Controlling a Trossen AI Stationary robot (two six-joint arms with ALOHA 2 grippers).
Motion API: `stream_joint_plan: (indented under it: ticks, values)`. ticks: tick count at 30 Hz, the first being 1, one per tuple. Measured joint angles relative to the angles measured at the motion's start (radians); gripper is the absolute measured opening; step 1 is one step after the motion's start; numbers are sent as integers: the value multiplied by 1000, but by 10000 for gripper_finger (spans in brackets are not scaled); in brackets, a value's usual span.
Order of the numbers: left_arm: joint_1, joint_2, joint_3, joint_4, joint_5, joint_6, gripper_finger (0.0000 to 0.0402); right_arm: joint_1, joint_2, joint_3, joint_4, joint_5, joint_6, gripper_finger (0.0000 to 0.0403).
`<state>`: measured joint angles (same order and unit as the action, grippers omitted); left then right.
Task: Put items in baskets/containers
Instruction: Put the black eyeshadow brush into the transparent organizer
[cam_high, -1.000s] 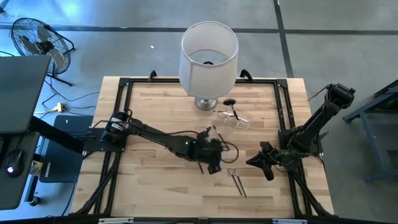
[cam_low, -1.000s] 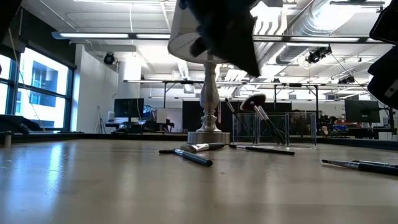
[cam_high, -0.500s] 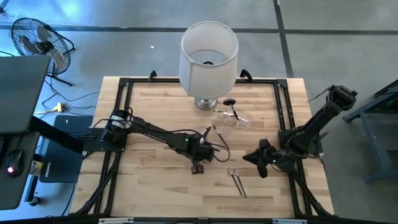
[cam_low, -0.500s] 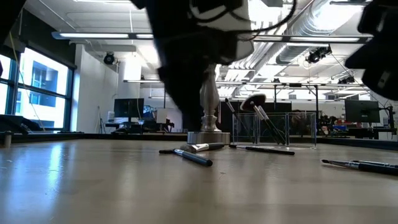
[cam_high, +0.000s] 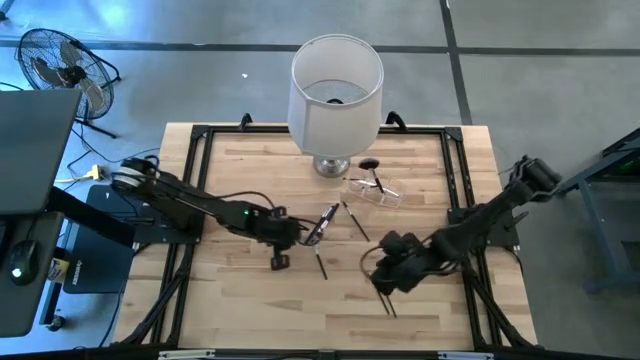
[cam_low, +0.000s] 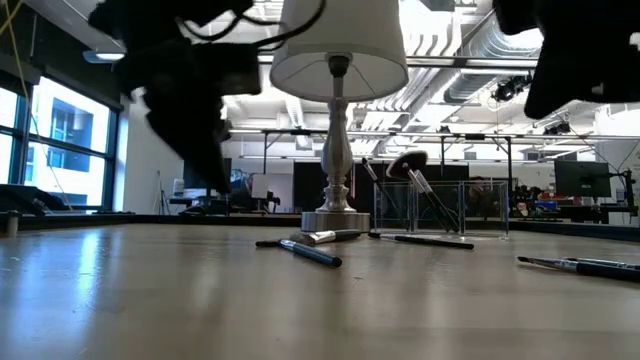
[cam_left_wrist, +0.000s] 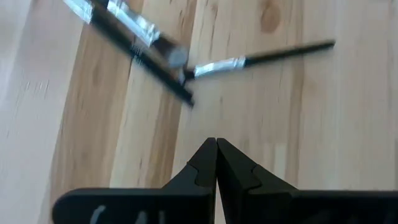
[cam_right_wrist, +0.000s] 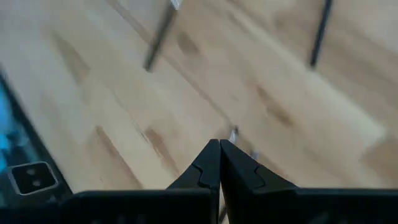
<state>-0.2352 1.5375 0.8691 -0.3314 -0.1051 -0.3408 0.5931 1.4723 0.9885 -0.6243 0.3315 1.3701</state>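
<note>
Thin makeup brushes lie flat on the wooden table: a small cluster (cam_high: 327, 220) near the middle, one (cam_high: 321, 263) closer to the near edge, and a pair (cam_high: 386, 297) at the near right. The clear holder (cam_high: 375, 191) stands beside the lamp base with a fluffy black brush (cam_high: 370, 165) leaning in it. My left gripper (cam_high: 299, 238) hangs shut above the table, just left of the cluster (cam_left_wrist: 147, 48). My right gripper (cam_high: 380, 276) is shut and empty above the pair, and a silver ferrule (cam_right_wrist: 235, 133) shows just past its fingertips.
A lamp with a large white shade (cam_high: 336, 90) on a silver base (cam_high: 331, 166) stands at the far middle. A black frame (cam_high: 196, 190) runs round the tabletop. Bare wood lies at the near left.
My left gripper has drawn back toward the table's left edge and sunk a little, staying shut. My right gripper has swung from the right edge toward the middle, tipping downward, also shut. No brush has visibly moved.
</note>
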Motion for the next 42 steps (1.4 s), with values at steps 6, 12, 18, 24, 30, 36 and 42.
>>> stream_joint_plan:
  ticks: [6, 12, 18, 24, 30, 36, 42]
  values:
    - [0, -58, -83, 19, 25, 5, 0, -33, 217, 260, -267, -212, 154, 0]
    - [0, -59, -88, 24, 103, 28, 0, -24, 378, 427, -408, -389, 290, 0]
    - [0, -59, -88, 64, 126, 79, 0, 21, 426, 453, -398, -417, 425, 1]
    - [0, -59, -88, 125, 159, 100, 0, 63, 427, 429, -391, -421, 539, 28]
    - [0, -59, -88, 153, 171, 101, 0, 75, 427, 356, -279, -424, 568, 72]
    - [0, -59, -88, 149, 197, 101, 0, 75, 427, 277, -204, -461, 586, 91]
    - [0, -59, -88, 149, 201, 101, 0, 75, 427, 211, -139, -501, 585, 86]
